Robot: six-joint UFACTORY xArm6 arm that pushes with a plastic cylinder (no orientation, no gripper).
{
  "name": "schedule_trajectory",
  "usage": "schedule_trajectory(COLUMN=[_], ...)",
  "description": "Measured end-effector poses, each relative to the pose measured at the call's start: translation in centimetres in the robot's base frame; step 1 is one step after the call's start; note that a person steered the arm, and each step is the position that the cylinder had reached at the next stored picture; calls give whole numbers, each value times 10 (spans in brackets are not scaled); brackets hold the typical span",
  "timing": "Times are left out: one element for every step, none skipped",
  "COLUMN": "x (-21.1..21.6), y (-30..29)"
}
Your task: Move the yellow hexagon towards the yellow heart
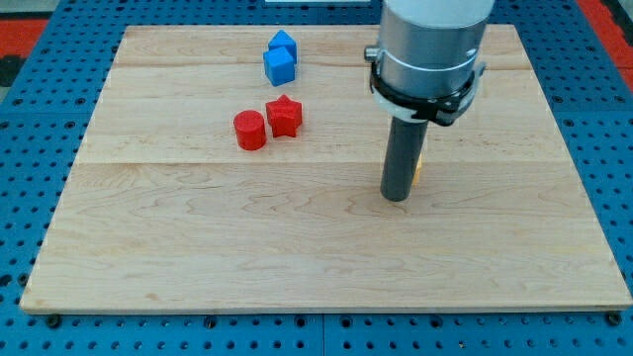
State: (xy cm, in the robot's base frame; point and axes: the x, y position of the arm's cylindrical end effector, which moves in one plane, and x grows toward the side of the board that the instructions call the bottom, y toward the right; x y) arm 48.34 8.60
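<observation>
Camera view: our tip (396,197) sits right-centre on the board (198,257), touching a yellow sliver (418,170) behind it, likely the hexagon. No jaws on this rod. Heart not visible, so we can't judge progress.

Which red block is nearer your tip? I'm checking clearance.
The red star: it sits on the view's right of the red cylinder, so closer to my tip.
</observation>
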Motion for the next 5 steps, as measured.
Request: schedule_trajectory(x=[-40,-67,-48,-38,-60], y=[0,0,0,22,27])
